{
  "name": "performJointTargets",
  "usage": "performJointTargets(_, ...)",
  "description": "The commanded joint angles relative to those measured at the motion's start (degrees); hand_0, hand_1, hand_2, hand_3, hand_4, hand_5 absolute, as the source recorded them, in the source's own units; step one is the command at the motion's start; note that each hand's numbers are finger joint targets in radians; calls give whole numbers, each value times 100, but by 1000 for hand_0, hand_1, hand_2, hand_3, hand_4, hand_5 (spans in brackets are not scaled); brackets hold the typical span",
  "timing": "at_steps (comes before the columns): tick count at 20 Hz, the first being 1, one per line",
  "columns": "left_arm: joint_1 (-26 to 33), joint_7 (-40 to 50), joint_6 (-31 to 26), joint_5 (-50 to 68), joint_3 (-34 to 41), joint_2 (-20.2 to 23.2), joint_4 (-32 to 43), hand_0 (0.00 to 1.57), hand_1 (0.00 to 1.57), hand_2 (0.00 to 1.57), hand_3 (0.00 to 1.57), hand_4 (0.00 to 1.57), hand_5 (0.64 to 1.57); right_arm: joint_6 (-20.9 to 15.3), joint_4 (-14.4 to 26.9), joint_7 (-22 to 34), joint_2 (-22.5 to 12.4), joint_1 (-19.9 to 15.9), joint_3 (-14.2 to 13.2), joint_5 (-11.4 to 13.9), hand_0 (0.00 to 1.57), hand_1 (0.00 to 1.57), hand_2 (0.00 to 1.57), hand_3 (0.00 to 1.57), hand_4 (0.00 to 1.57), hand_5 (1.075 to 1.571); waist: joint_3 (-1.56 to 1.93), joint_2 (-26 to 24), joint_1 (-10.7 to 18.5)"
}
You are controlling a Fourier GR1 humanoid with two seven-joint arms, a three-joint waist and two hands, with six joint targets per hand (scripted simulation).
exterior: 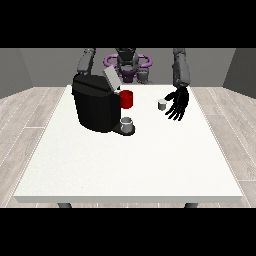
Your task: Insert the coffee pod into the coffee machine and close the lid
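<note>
Right of centre, a small pale cylindrical coffee pod sits on the white worktop, just beside the black hand at the view's right, fingers spread and relaxed. Further left, the boxy black coffee machine, lid tilted up; red part, grey cup. Wide bare surface up front.

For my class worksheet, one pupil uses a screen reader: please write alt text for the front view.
A humanoid robot's black hand at the view's right, fingers spread open, hovers beside a small grey coffee pod on a large white table. At the view's left stands a black coffee machine with its grey lid raised, a red part beside it and a grey cup under its spout.
</note>
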Motion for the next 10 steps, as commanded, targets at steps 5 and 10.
performJointTargets(5,-68,-127,218,-354,-280,-438,228,1262,1262,1247,1097,0,1571,-35,122,11,-52,-64,-12,52,0,0,0,0,292,1571,-74,7,-156)
performJointTargets(10,174,86,163,-517,-544,-856,52,1324,1324,1324,1151,57,1571,-36,493,-226,44,92,-110,-37,0,0,0,0,379,1571,-72,-368,45)
